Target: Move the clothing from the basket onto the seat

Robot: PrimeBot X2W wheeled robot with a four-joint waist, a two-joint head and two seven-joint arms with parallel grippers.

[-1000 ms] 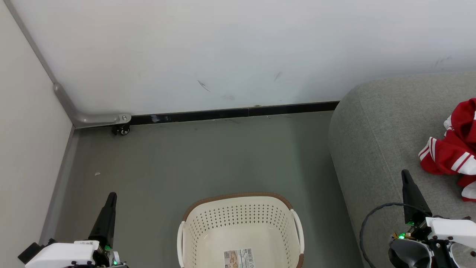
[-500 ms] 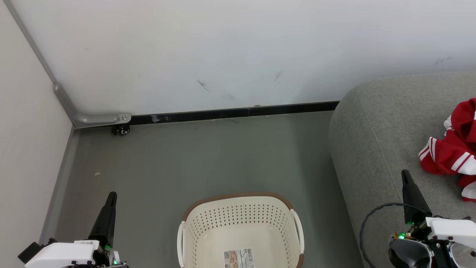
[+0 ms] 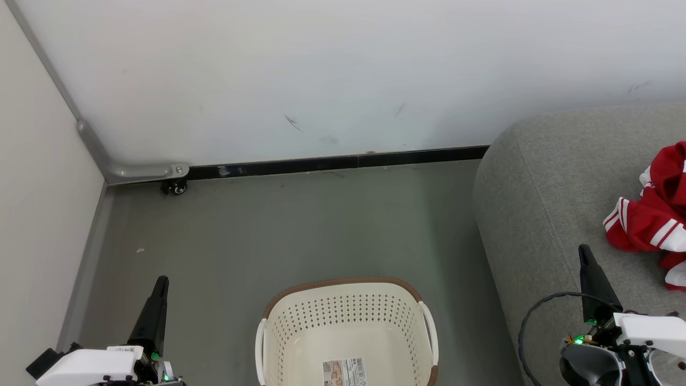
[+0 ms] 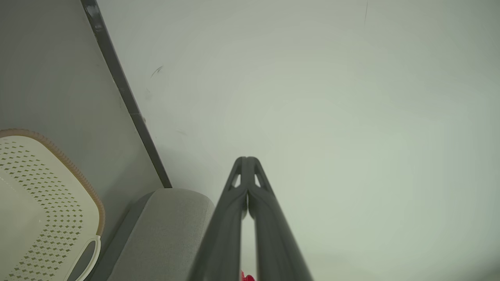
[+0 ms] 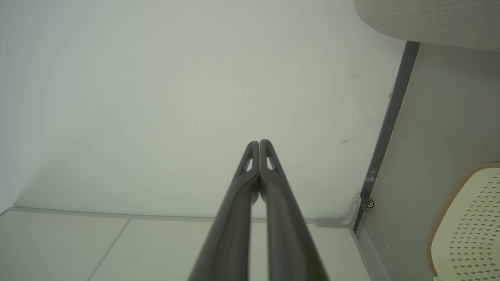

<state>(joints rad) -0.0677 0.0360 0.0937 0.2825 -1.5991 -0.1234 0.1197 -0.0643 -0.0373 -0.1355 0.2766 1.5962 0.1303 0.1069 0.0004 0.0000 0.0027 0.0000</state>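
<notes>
1. a grey-green floor (image 3: 268, 230) meets a pale wall (image 3: 321, 69) along a black skirting strip (image 3: 332, 162). a small caster wheel (image 3: 176, 187) sits in the left corner under a bent metal bracket (image 3: 128, 171).
2. the basket (image 3: 343, 311), cream with a brown rim, stands on the floor at the bottom middle of the head view. a paper label (image 3: 345, 372) shows on its bottom.
3. the seat (image 3: 536, 214), a light-grey sofa, stands to the right of the basket, close but apart from it.
4. the clothing (image 3: 648, 220), red with white stripes, lies bunched on top of the seat at the right edge of the head view, partly cut off by the frame.
5. the left tool (image 3: 159, 284) hangs over the floor to the left of the basket, its two dark fingers pressed together with nothing between them.
6. the right tool (image 3: 583, 252) hangs over the seat, near the clothing but not touching it, its fingers likewise pressed together and pinching nothing.
</notes>
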